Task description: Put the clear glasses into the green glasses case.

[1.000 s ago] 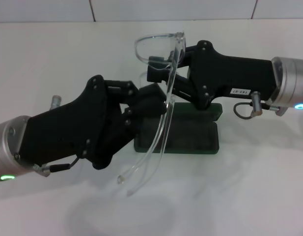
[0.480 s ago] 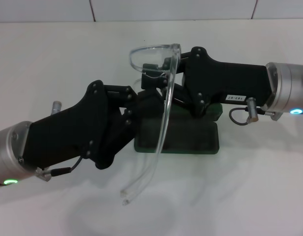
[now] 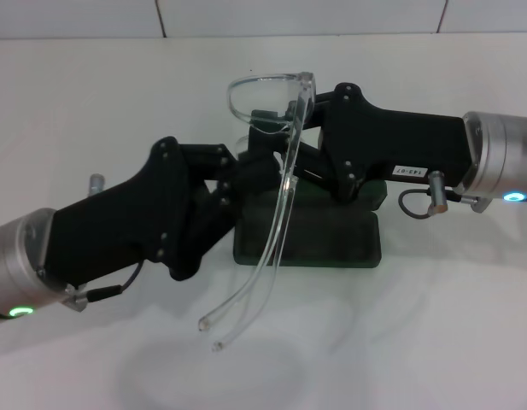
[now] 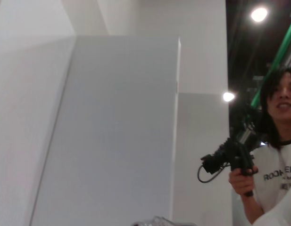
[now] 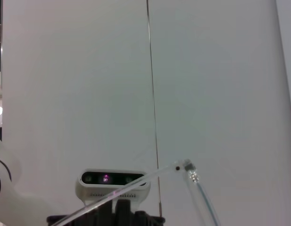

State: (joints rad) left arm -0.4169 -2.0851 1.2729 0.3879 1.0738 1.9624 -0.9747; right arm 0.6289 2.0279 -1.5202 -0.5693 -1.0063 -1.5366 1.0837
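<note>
The clear glasses (image 3: 265,90) hang in the air above the green glasses case (image 3: 331,241). My right gripper (image 3: 276,126) reaches in from the right and is shut on the lens front. Two long clear arms slant down toward the near left, ending above the table. The hinge of one arm (image 5: 185,165) crosses the right wrist view. My left gripper (image 3: 250,173) comes in from the left, just beneath the lens and against the glasses' arms. The case lies open on the table, its lid (image 3: 379,190) toward the back, and both grippers partly hide it.
The white table (image 3: 434,325) runs to a white wall at the back. In the left wrist view a person (image 4: 277,141) stands holding a camera rig. My left wrist camera (image 5: 112,181) appears in the right wrist view.
The glasses have shifted slightly left with the right gripper. Their hanging arms swung together and then spread again, tips now lower left. The left gripper edged further under the lens.
</note>
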